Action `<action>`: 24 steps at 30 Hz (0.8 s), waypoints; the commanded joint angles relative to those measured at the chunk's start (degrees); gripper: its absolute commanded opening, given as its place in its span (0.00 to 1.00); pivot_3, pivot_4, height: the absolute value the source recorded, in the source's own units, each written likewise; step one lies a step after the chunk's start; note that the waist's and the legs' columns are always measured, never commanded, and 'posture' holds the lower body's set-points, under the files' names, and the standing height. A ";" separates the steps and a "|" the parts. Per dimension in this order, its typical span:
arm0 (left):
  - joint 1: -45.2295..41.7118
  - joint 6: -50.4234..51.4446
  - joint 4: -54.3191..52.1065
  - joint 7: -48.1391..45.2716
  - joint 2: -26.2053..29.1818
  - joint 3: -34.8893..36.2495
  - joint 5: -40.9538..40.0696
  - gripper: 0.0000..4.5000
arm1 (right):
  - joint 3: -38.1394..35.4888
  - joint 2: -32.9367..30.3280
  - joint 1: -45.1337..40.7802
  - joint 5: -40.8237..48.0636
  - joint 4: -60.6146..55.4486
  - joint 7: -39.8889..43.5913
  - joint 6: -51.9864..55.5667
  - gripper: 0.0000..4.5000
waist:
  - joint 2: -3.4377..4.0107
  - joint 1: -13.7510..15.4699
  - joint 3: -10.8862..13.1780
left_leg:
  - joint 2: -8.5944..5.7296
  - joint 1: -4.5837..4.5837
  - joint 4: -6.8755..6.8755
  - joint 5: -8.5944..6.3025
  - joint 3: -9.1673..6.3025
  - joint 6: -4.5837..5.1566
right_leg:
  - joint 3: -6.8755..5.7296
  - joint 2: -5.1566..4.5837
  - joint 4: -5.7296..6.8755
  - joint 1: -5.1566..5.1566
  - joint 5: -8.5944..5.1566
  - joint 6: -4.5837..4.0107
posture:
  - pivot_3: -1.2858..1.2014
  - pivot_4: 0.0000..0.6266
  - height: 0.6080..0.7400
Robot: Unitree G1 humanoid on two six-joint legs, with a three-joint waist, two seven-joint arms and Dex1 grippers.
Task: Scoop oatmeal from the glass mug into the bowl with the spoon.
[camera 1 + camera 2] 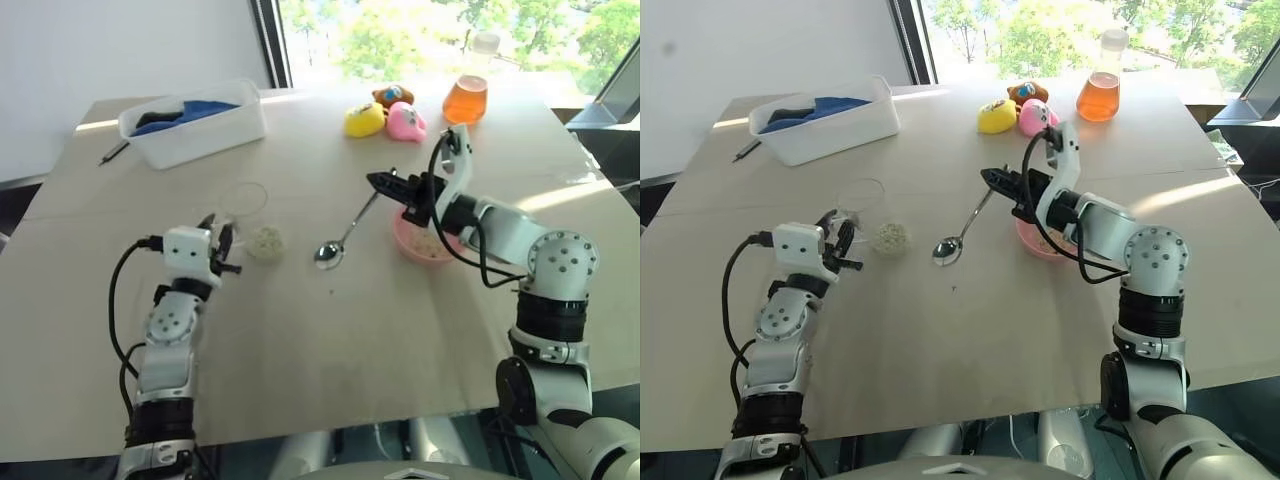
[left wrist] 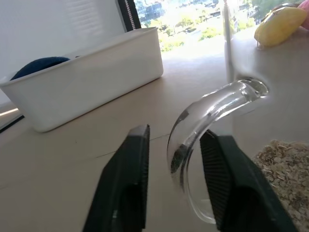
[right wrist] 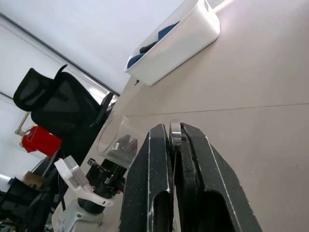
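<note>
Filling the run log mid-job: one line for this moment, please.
left gripper: around mug handle, not yet clamped | right gripper: shut on spoon, tip above table | oatmeal: in mug | bowl: under right gripper

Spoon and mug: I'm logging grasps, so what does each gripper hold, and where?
The right gripper pinches the spoon at its handle's end. The left gripper brackets the glass mug's handle, not visibly clamped.

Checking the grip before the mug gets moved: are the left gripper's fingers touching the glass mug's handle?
Cannot tell. In the left wrist view the glass mug's handle sits between the left gripper's fingers, but no contact or gap shows plainly.
</note>
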 commanded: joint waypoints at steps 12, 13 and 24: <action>1.06 0.28 -1.56 0.61 -0.26 0.12 0.00 0.21 | 0.47 -0.37 -1.08 -0.50 -0.45 1.93 -1.64 0.00 | 0.01 0.06 0.00 | 0.00 -0.01 0.04 0.00 0.01 0.00 | 0.01 0.01 0.01 0.00 0.02 0.01 | 0.52 0.24 1.00; 0.91 0.30 -1.53 0.59 -0.34 0.12 -0.17 0.21 | 0.54 -0.32 -1.13 -0.66 -0.39 2.06 -1.73 0.00 | 0.01 0.06 0.00 | 0.00 -0.01 0.04 0.00 0.01 0.00 | 0.01 0.01 0.01 0.00 0.02 0.02 | 0.52 0.24 1.00; -0.24 2.41 -2.02 -0.36 -0.38 -0.63 -1.65 0.07 | 0.88 0.19 -3.29 -2.23 -0.58 3.09 -3.29 0.00 | 0.07 -0.03 -0.07 | 0.00 0.00 0.08 0.00 0.03 0.00 | 0.05 0.02 0.03 0.00 0.08 0.03 | 0.52 0.24 1.00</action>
